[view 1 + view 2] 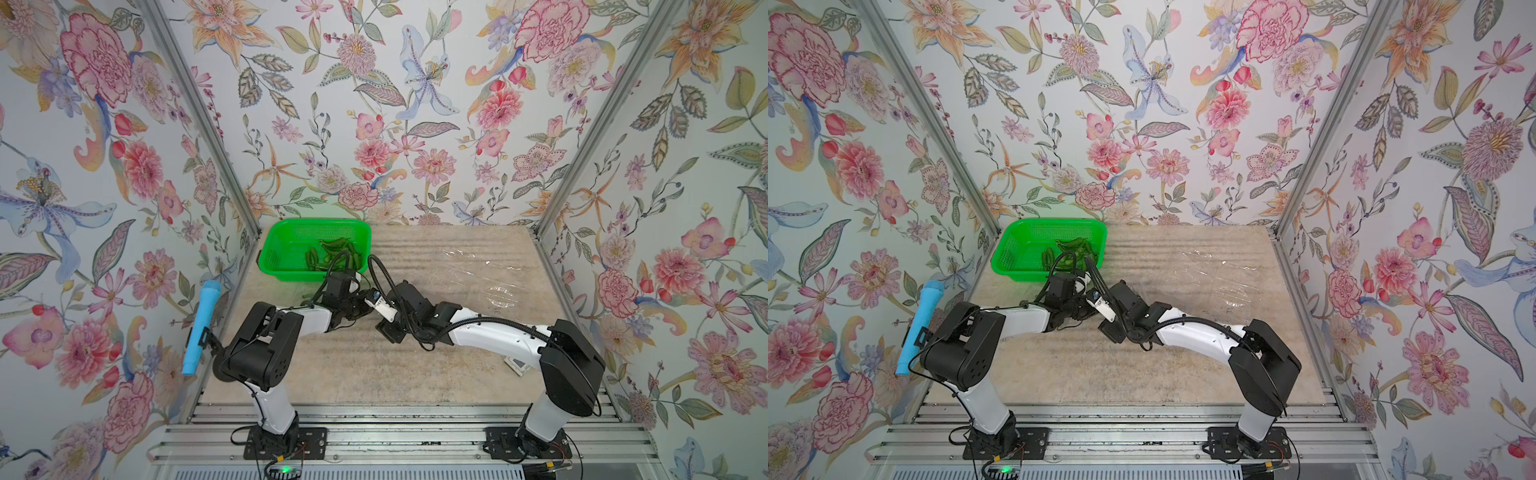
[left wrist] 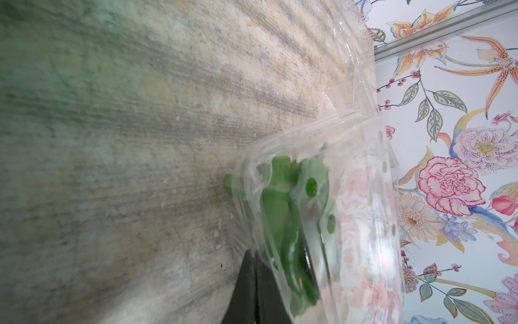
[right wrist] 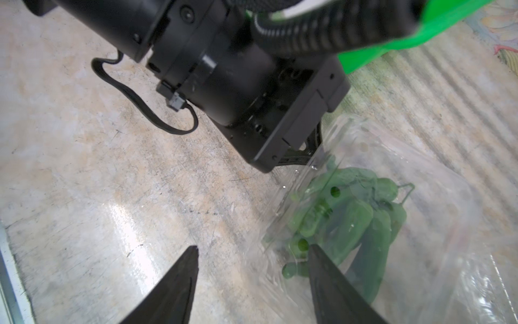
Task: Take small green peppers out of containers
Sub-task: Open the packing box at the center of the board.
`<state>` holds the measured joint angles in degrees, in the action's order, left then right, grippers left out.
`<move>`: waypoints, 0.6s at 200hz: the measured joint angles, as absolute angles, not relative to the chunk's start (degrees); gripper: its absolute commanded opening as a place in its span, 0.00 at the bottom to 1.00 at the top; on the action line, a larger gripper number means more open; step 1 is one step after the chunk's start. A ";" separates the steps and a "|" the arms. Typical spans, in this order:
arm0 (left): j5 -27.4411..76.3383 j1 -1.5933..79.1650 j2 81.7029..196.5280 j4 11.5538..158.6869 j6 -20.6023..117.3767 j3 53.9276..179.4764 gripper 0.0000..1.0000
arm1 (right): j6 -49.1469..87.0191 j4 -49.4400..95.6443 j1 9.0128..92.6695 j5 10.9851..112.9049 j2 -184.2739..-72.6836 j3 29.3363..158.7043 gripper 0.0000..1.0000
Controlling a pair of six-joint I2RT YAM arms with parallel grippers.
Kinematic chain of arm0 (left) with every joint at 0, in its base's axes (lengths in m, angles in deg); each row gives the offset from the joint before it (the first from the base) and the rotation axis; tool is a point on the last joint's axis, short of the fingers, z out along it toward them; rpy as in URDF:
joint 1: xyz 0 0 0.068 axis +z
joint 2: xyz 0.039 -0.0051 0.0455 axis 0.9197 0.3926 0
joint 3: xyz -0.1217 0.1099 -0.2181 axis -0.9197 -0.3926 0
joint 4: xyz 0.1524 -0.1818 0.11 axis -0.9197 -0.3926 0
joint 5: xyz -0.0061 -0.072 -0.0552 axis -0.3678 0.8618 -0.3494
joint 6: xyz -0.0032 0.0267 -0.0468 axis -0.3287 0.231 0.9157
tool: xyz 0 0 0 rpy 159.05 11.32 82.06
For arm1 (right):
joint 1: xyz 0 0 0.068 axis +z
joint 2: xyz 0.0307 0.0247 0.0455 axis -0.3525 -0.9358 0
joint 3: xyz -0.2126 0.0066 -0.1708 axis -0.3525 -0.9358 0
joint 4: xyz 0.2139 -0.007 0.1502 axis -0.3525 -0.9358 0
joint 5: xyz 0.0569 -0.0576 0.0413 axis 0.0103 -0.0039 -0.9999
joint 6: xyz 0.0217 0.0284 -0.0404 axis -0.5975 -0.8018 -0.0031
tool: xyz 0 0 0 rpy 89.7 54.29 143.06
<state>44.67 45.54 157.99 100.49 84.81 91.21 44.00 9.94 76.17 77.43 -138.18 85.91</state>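
In the left wrist view my left gripper [image 2: 253,266] is shut, its two black fingers pinching the thin edge of a clear container [image 2: 361,179]. Several small green peppers [image 2: 283,213] lie inside it. The right wrist view shows the same container [image 3: 437,179] lying on the table with its peppers [image 3: 353,218]. The left gripper's black body [image 3: 252,92] reaches down to the container's near edge. My right gripper [image 3: 252,249] is open just beside the pack, with one fingertip [image 3: 314,252] against the plastic and nothing between the fingers. In both top views the wrists hide this pack.
A bright green basket [image 1: 286,249] at the back left holds more loose peppers [image 1: 332,253]. Clear containers [image 1: 482,266] lie on the right of the table, seen only as glints. A blue foam-covered handle [image 1: 201,328] hangs on the left wall. A small flat card [image 1: 517,365] lies under the right arm.
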 measured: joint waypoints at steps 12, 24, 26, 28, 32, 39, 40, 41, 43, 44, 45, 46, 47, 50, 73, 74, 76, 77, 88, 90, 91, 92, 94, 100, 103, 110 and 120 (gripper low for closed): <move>44.67 45.54 157.99 100.49 84.81 91.21 0.00 | 44.09 10.01 76.54 78.63 -138.66 85.91 0.65; 44.64 45.54 157.99 100.49 85.01 91.19 0.00 | 44.13 9.99 76.67 79.86 -139.42 85.91 0.65; 44.67 45.54 157.99 100.51 85.01 91.17 0.00 | 44.16 9.99 76.67 80.14 -139.58 85.91 0.65; 44.67 45.54 157.99 100.51 85.01 91.17 0.00 | 44.16 9.99 76.67 80.38 -139.73 85.91 0.65; 44.67 45.54 157.99 100.49 85.01 91.15 0.00 | 44.20 9.99 76.67 80.69 -139.95 85.91 0.65; 44.67 45.54 157.99 100.49 85.06 91.13 0.00 | 44.27 9.99 76.67 81.36 -140.47 85.91 0.65; 44.67 45.54 157.99 100.49 85.06 91.10 0.00 | 44.29 9.99 76.67 81.43 -140.54 85.91 0.65; 44.67 45.54 157.99 100.49 85.08 91.10 0.00 | 44.29 9.97 76.67 81.52 -140.58 85.91 0.65; 44.67 45.54 157.99 100.51 85.14 91.10 0.00 | 44.29 9.97 76.67 81.71 -140.71 85.91 0.65; 44.64 45.54 157.99 100.51 85.16 91.10 0.00 | 44.29 9.99 76.67 81.80 -140.82 85.91 0.65; 44.67 45.54 157.99 100.51 85.16 91.10 0.00 | 44.29 9.97 76.67 81.87 -140.87 85.91 0.65; 44.67 45.54 157.99 100.49 85.16 91.10 0.00 | 44.29 9.97 76.67 82.00 -140.98 85.91 0.65; 44.67 45.54 157.99 100.51 85.16 91.10 0.00 | 44.29 9.97 76.67 82.04 -141.02 85.91 0.65; 44.67 45.54 157.99 100.51 85.16 91.08 0.00 | 44.31 9.97 76.67 82.37 -141.26 85.91 0.65; 44.67 45.54 157.99 100.56 85.19 90.88 0.00 | 44.46 9.94 76.65 84.38 -142.53 85.91 0.65; 44.67 45.54 157.99 100.56 85.19 90.88 0.00 | 44.48 9.92 76.65 84.47 -142.55 85.91 0.65; 44.69 45.54 157.99 100.53 85.19 90.88 0.00 | 44.46 9.90 76.65 84.60 -142.62 85.91 0.65; 44.67 45.54 157.99 100.53 85.19 90.88 0.00 | 44.48 9.90 76.67 84.77 -142.66 85.91 0.64; 44.75 45.54 157.99 100.58 85.19 90.88 0.00 | 44.51 9.90 76.65 85.60 -142.94 85.91 0.64; 44.78 45.54 157.99 100.56 85.19 90.88 0.00 | 44.51 9.90 76.65 85.67 -142.97 85.91 0.64; 44.80 45.54 157.99 100.58 85.19 90.88 0.00 | 44.51 9.92 76.65 85.82 -142.99 85.91 0.64; 44.80 45.54 157.99 100.56 85.19 90.88 0.00 | 44.48 9.92 76.65 85.85 -142.99 85.91 0.64; 44.82 45.54 157.99 100.58 85.19 90.88 0.00 | 44.51 9.90 76.65 86.11 -143.03 85.91 0.64; 44.84 45.54 157.99 100.60 85.19 90.88 0.00 | 44.51 9.90 76.54 86.52 -143.12 85.91 0.63; 44.84 45.54 157.99 100.60 85.19 90.88 0.00 | 44.48 9.90 76.52 86.68 -143.18 85.91 0.63; 44.84 45.50 157.99 100.60 85.19 90.86 0.00 | 44.48 9.86 76.45 87.05 -143.21 85.91 0.63; 44.84 45.50 157.99 100.73 85.19 90.86 0.00 | 44.48 9.79 76.39 87.62 -143.21 85.91 0.62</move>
